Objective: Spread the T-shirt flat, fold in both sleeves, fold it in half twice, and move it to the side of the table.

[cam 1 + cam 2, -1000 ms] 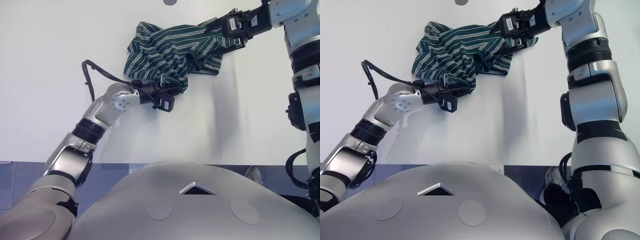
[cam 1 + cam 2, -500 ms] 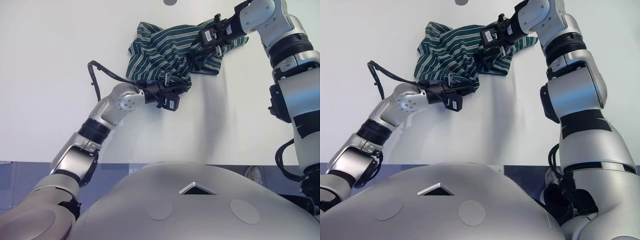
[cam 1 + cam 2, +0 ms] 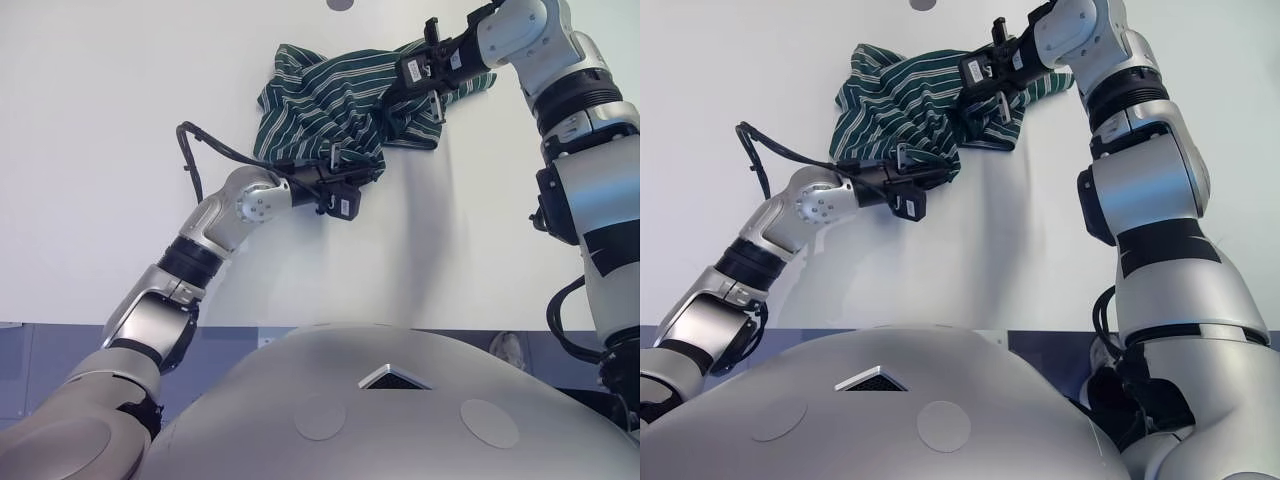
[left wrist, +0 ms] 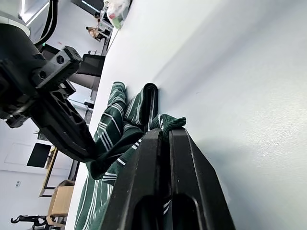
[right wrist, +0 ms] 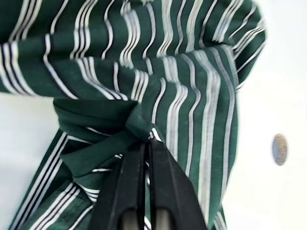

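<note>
- The left gripper [image 4: 165, 136] is clamped tight on a small bunched tip of hem at the near edge of the T-shirt [image 3: 320, 100], low against the table [image 3: 100, 150].
- The right gripper [image 5: 145, 143] is likewise pinched closed on a twisted fold of the striped cloth, near the shirt's middle and lifted a little above the table top.
- The green, white-striped T-shirt lies crumpled in a heap at the far middle of the white table. It is stretched loosely between the two grips, with folds piled on each other.
- The step in hand looks like the first one, spreading the shirt flat. No sleeve is laid out yet and nothing is folded.
- The next move probably calls for drawing the two grips apart and laying the cloth down evenly. If either pinch holds more than one layer, a regrasp may be needed.
- Compared with a second ago, the right arm has swung in from the right edge towards the shirt's middle, bunching the cloth further. The left gripper has edged slightly to the right. Over the last half second little has moved.
</note>
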